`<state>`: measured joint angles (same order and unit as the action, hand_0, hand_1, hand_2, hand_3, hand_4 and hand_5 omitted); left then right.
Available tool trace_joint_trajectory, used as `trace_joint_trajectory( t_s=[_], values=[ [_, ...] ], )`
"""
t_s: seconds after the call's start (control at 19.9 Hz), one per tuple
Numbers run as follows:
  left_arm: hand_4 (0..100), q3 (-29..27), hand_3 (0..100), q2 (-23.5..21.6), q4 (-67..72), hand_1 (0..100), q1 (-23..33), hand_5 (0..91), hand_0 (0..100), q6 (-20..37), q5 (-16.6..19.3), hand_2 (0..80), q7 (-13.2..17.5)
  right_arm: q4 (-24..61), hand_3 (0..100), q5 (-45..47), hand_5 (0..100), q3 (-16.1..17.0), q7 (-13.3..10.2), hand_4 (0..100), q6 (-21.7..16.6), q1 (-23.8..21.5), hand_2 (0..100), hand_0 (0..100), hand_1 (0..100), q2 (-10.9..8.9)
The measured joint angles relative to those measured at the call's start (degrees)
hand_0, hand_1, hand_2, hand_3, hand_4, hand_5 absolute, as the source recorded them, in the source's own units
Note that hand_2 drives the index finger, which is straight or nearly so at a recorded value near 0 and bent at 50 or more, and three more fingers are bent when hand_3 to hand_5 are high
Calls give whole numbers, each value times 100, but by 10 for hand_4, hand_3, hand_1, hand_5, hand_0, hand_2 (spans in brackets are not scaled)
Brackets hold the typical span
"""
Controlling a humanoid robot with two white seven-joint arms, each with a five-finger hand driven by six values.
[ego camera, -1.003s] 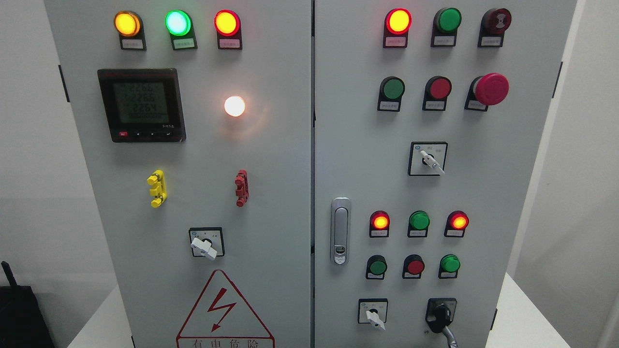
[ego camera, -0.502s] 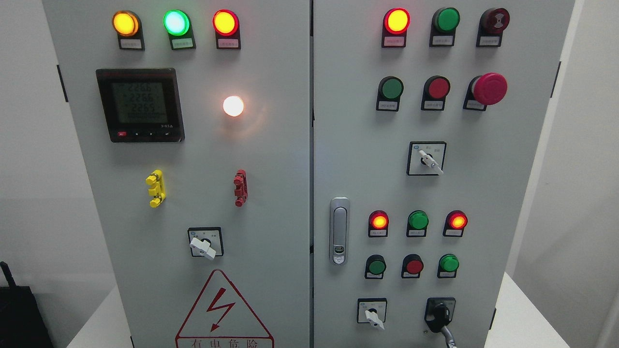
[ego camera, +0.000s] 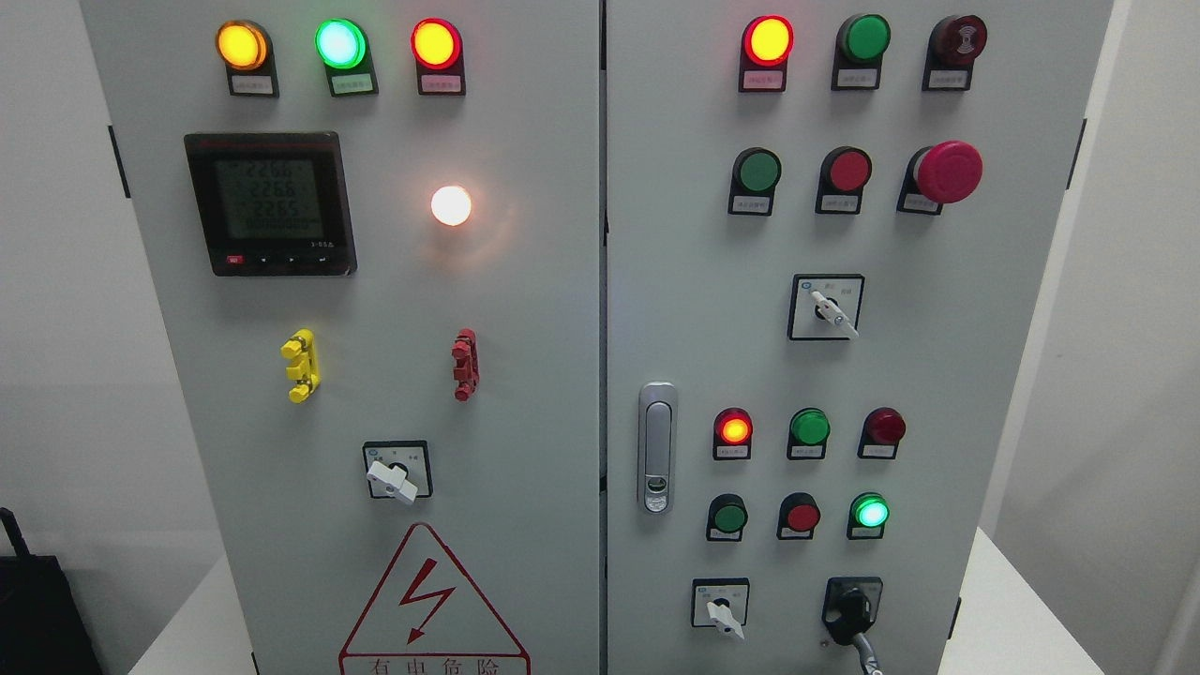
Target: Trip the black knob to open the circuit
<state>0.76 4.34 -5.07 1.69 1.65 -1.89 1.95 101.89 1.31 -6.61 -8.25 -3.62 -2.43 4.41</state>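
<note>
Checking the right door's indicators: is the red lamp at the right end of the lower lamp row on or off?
Off. The red lamp looks dark, while the left red lamp glows.

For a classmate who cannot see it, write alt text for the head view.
A grey two-door electrical cabinet fills the view, with no robot hand visible. The black knob sits at the right door's lower right, beside a white selector switch. Several indicator lamps glow; a digital meter is on the left door.
</note>
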Motion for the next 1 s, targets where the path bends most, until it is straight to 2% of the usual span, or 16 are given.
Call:
trace_joint_trajectory(
  t_s=[1.0],
  values=[
    [0, 0, 0, 0, 0, 389, 0, 0, 120, 0, 0, 0, 0, 9, 1000, 7, 922, 27, -17, 1000, 19, -2, 0, 955, 951, -37]
  ],
)
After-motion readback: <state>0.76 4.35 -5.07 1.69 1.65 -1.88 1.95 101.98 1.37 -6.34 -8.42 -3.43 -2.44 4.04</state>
